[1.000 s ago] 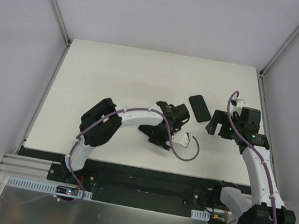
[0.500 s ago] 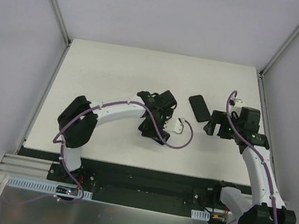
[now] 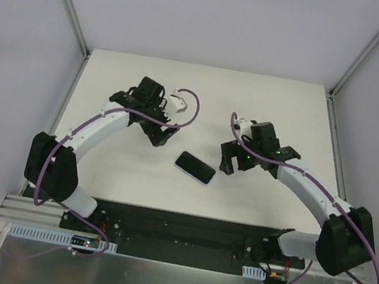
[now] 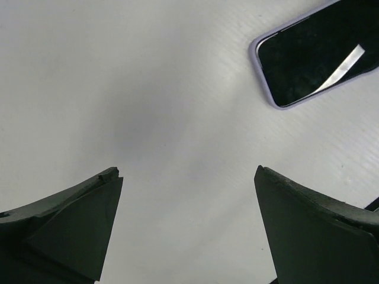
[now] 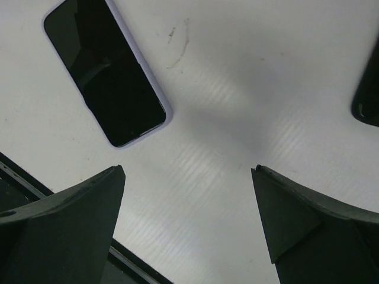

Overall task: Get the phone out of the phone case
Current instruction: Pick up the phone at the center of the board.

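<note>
Black phone [image 3: 195,167], screen up in lilac phone case [image 5: 168,117], flat on white tabletop [image 3: 114,166]; left fingers [image 4: 71,231] and right fingers [image 5: 308,225] spread wide apart, empty, nearby.

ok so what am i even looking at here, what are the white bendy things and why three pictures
The white bendy things are two robot arms, bolted at the near edge of a white table. One picture looks down from above. The other two come from small cameras on each wrist, so the dark wedges at the bottom are that arm's own fingers. The left gripper and right gripper are both open and hold nothing. Between them lies a phone, screen up, in a pale lilac case. Both wrist cameras see it too. The job is to get the phone out of that case, which is not yet done.
</note>
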Available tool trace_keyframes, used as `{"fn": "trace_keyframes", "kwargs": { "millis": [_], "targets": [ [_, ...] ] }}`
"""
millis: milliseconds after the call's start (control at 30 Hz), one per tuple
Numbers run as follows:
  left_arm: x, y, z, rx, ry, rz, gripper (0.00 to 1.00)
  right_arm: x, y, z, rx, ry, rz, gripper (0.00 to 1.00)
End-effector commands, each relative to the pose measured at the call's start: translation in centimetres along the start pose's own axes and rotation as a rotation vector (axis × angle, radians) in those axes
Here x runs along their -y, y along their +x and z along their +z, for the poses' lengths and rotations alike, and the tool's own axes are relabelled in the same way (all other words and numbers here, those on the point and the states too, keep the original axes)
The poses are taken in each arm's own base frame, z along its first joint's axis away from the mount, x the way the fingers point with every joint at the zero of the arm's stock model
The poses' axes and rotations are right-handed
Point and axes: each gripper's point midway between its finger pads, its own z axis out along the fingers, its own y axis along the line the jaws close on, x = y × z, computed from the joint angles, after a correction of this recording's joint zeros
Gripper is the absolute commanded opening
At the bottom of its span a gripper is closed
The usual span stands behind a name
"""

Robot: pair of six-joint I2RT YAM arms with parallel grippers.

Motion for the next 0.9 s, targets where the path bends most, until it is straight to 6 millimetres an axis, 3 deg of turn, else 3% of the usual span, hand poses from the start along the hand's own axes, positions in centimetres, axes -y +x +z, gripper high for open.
{"fn": "trace_keyframes", "kwargs": {
  "millis": [0, 100, 233, 400, 867],
  "targets": [
    [-2.6, 0.3, -1.8, 0.082, -0.076, -0.262, 0.99, -2.6, -2.3, 2.9, 0.004, -0.036, -0.113, 0.99],
    [-4.2, 1.3, -2.6, 0.092, -0.115, -0.363, 0.99, -4.2, -2.0, 5.1, -0.05, -0.066, -0.163, 0.99],
    [-4.9, 2.5, -3.0, 0.09, -0.136, -0.394, 0.99, -5.7, -0.9, 7.3, -0.11, -0.102, -0.213, 0.99],
    [-5.0, 3.3, -3.3, 0.089, -0.147, -0.398, 0.99, -7.1, 0.3, 8.4, -0.15, -0.139, -0.295, 0.99],
    [-6.1, 3.4, -4.2, 0.111, -0.195, -0.4, 0.99, -7.6, 2.3, 9.9, -0.204, -0.174, -0.386, 0.99]
  ]
}}
